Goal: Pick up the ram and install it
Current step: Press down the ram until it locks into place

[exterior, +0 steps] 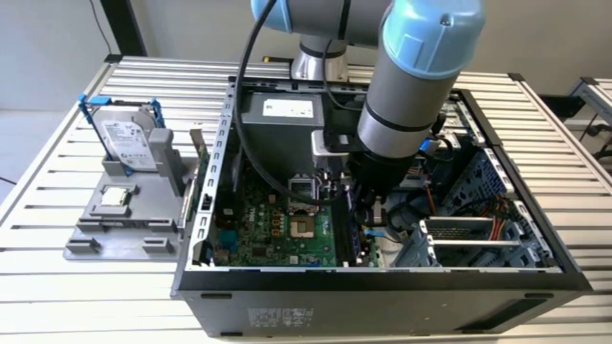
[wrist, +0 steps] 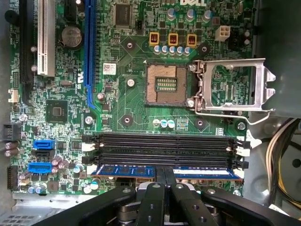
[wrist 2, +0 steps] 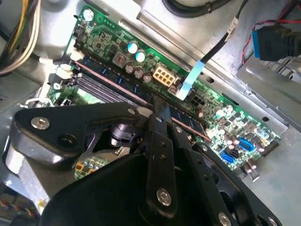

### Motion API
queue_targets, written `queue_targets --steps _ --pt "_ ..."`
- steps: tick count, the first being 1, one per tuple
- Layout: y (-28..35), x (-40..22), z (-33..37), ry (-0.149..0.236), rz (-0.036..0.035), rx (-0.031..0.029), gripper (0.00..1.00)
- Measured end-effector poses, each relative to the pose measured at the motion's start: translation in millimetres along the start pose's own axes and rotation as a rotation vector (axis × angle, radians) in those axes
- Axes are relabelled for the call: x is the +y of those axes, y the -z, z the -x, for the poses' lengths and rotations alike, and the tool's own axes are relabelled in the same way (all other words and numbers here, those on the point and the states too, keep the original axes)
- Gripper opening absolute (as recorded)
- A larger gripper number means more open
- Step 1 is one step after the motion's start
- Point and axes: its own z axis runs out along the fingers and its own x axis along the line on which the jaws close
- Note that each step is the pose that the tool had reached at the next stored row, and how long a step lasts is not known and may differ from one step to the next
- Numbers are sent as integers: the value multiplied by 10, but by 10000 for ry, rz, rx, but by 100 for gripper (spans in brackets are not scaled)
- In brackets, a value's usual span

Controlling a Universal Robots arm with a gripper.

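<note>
Install step in hand: black pincer point(wrist: 163, 181) clamped on long thin blue-green ram strip point(wrist: 124, 170), seated along nearest black motherboard slot point(wrist: 164, 149) inside open grey case; probably needs even downward press.

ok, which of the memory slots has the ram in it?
The slot nearest the claw: the ram stands in it, blue edge showing. The two black slots beside it are empty.

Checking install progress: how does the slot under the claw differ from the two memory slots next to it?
In the first wrist view, the slot under the claw holds the ram, a blue strip running along it, while the two neighbouring memory slots are bare, black and empty. The claw's fingers pinch the ram's middle; nothing touches the empty slots. All three lie parallel on the motherboard.
</note>
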Motion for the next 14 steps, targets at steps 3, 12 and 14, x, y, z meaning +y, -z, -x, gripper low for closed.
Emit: queue_targets --steps 3,12,14 --pt "127 1 4 0 -6 -24 0" --pt "538 5 10 -1 -5 -21 0" --pt "629 5 12 0 -5 -21 0"
